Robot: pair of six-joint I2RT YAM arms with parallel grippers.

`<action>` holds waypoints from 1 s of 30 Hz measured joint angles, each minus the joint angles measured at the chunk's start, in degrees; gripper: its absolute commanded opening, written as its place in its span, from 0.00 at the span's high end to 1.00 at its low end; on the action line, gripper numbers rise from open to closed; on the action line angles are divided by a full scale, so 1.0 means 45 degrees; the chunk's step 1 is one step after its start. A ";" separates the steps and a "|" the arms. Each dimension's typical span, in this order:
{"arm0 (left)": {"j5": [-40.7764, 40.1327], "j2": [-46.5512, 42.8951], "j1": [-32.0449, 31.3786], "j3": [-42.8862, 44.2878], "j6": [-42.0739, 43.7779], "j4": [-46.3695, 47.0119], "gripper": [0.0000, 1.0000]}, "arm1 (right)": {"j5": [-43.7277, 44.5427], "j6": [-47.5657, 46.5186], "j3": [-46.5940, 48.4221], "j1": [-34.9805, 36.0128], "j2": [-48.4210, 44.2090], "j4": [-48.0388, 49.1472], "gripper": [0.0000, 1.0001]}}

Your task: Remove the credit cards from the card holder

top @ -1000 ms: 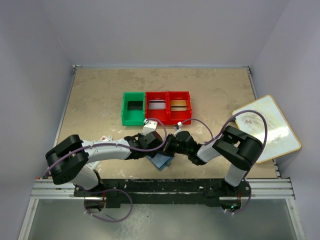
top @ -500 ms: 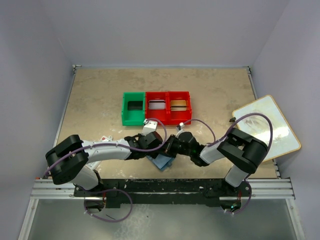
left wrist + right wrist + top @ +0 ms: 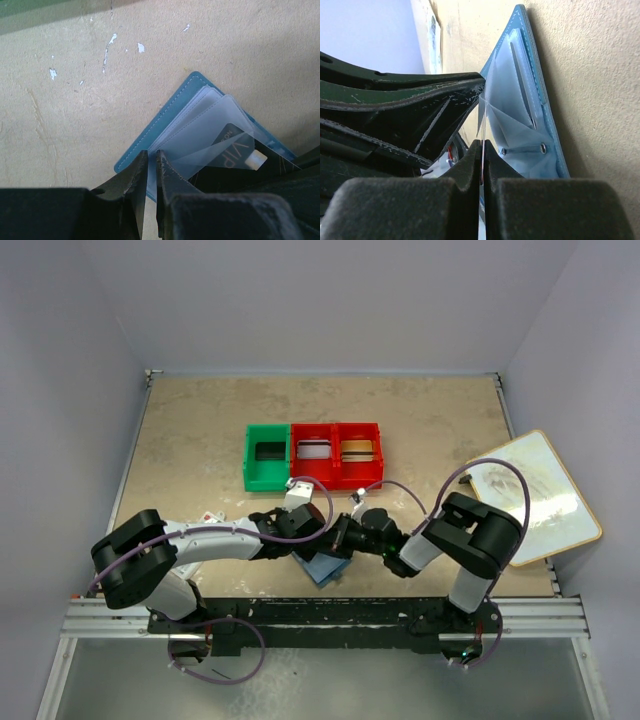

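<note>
Left gripper [image 3: 150, 175]: fingers nearly together, holding down the card holder [image 3: 150, 135]. Right gripper [image 3: 481, 155]: pressed tight on a thin sheet seen edge-on, probably the dark VIP card [image 3: 235, 147], though it could be a clear sleeve. The holder lies open and flat on the table [image 3: 430, 440], between the two grippers near the front edge.

Progress: late. The green bin [image 3: 267, 478] and red bins [image 3: 336, 478] each show a card inside, and the VIP card looks like the last one, half out.

The holder sits skewed, one corner pointing at the bins. The card's long axis runs diagonally, its exposed end toward the right gripper.
</note>
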 measured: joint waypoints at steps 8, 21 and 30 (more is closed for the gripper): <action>-0.0219 0.0000 0.0000 0.0000 -0.0204 -0.0165 0.91 | -0.0350 -0.0228 -0.0364 -0.0005 0.0418 0.1010 1.00; -0.0646 -0.0034 0.0005 -0.0209 -0.0471 -0.0471 0.91 | -0.0719 -0.1418 -0.0364 0.0000 -0.0209 0.0801 1.00; -0.1389 -0.0845 0.0005 -0.0267 -0.0996 -0.1326 0.85 | -0.1389 -0.2317 0.0801 -0.0083 -0.0223 -0.1530 1.00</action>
